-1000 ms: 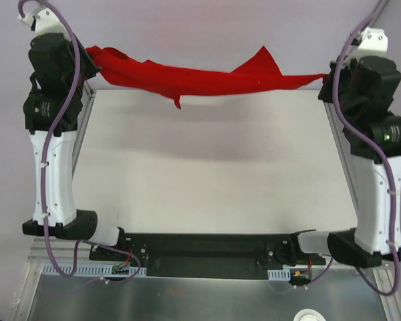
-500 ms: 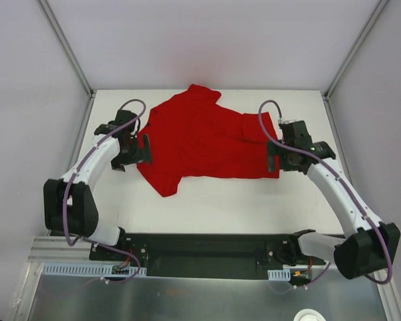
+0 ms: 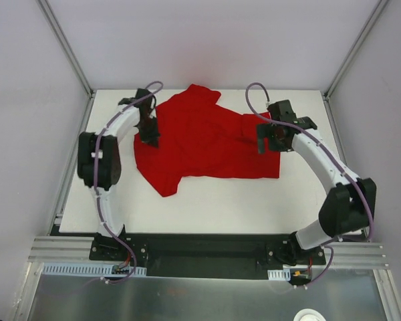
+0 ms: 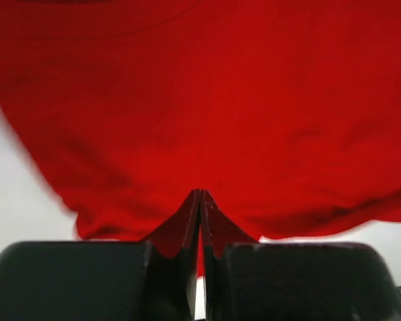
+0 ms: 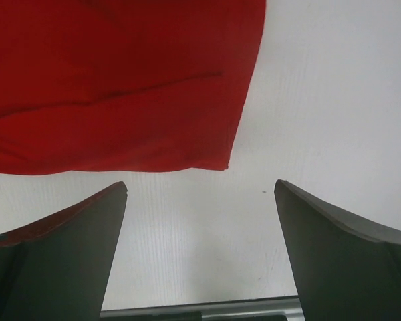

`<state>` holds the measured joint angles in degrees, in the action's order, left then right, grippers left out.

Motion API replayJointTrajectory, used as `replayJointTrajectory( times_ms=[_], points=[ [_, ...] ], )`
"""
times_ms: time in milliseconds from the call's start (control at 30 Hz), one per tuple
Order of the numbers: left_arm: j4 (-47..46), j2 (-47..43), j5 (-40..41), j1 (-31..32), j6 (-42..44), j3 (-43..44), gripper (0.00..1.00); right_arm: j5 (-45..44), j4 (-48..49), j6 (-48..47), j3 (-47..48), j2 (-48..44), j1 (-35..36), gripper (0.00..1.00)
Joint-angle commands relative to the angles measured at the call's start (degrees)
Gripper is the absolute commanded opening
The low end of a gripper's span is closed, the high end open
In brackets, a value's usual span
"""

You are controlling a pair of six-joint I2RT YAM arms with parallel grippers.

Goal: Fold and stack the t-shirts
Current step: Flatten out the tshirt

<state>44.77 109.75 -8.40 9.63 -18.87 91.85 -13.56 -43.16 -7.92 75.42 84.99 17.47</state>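
Observation:
The red t-shirt point(image 3: 207, 144) lies spread and rumpled on the white table point(image 3: 220, 200), with a sleeve pointing to the near left. My left gripper point(image 3: 149, 132) is at the shirt's upper left edge. In the left wrist view its fingertips point(image 4: 200, 195) meet in a point over the red cloth point(image 4: 220, 100), with nothing pinched between them. My right gripper point(image 3: 268, 138) hovers at the shirt's right edge. In the right wrist view it point(image 5: 200, 190) stands wide open over bare table, just off the shirt's corner point(image 5: 217, 157), nothing between its fingers.
Metal frame posts point(image 3: 67, 47) rise at the table's back corners against pale walls. A black rail point(image 3: 200, 244) with both arm bases runs along the near edge. Bare table shows in front of the shirt.
One second ago the shirt hung stretched in the air between both grippers. It now lies on the table. The left gripper has since moved onto its upper left edge and shut; the right stays open.

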Motion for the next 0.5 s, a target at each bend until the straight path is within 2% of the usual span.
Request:
replayJointTrajectory(
  times_ms=[0,100,133,167,200,233,467],
  points=[
    [8.7,7.7,-3.1,3.6,1.0,3.6,0.00,2.9,-2.1,1.5,3.2,3.8,0.6,0.97],
    [7.9,6.0,-0.3,5.7,1.0,3.2,0.00,4.4,-2.2,1.9,2.6,6.4,0.7,0.99],
    [7.9,5.6,-1.0,5.9,1.0,3.2,0.00,5.1,-2.6,2.1,2.7,7.5,0.7,0.86],
    [8.0,5.1,-0.7,5.9,1.1,2.6,0.00,5.8,-2.7,2.2,2.5,8.1,0.7,0.69],
    [7.8,4.7,-0.1,6.1,1.0,1.9,0.00,6.5,-2.5,2.3,2.0,9.1,0.6,0.44],
    [7.7,4.3,0.7,6.3,1.1,1.1,0.00,6.5,-3.2,3.2,1.9,9.9,0.7,0.01],
    [7.5,4.3,1.9,6.6,2.6,-5.3,0.00,10.2,-6.9,4.2,3.2,19.2,0.8,0.01]
  ],
)
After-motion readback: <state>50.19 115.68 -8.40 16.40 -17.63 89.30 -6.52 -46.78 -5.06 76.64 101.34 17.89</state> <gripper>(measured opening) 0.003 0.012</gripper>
